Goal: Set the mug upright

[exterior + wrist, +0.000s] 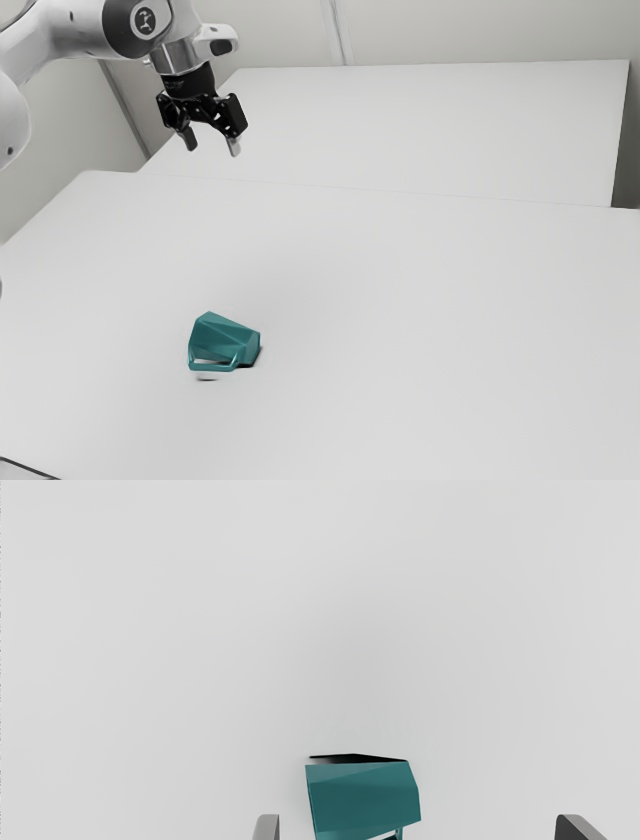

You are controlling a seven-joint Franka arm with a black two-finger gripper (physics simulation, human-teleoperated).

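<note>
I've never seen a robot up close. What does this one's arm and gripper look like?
The Franka arm is glossy white with rounded segments and a dark grey joint cap bearing a pale round emblem. Its gripper is black and angular, with two slim fingers, grey at the tips.

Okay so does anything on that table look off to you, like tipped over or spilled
Yes, the teal mug is lying on its side on the white table, its handle out sideways, when a mug would normally stand on its base. I see no spill around it.
</note>
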